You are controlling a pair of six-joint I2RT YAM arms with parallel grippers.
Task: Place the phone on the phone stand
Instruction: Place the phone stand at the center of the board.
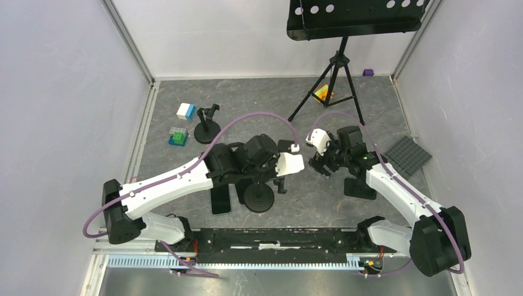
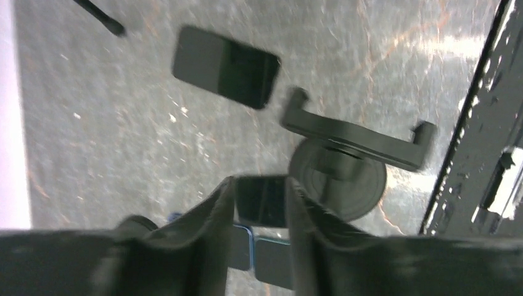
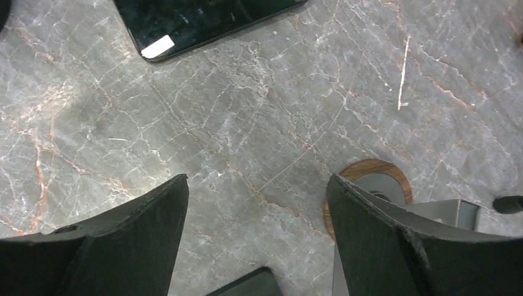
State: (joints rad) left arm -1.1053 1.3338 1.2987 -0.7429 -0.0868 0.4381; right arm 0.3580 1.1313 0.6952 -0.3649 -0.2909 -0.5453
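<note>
Top: phone [image 1: 221, 198] lies flat on surface [image 1: 259, 102], just left of phone stand [image 1: 259, 197].
L wrist: left gripper [image 2: 261, 180] fingers narrow, dark slab [image 2: 262, 203] betw them; clamped or not, can't tell. Cradle [image 2: 358, 139] empty; I'd square phone to it, lower slow.
R wrist: right gripper [image 3: 258, 182] fingers wide apart, empty.

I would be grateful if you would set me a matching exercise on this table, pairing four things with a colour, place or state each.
Things:
1. right gripper
2. phone stand nearest the arm bases
3. baseplate
4. small block by the back wall

Descriptions:
A. purple
B. open above the tabletop
C. grey, lying flat near the right-hand wall
D. standing on a round base beside a flat-lying phone

Pairs: 1-B; 2-D; 3-C; 4-A
</note>
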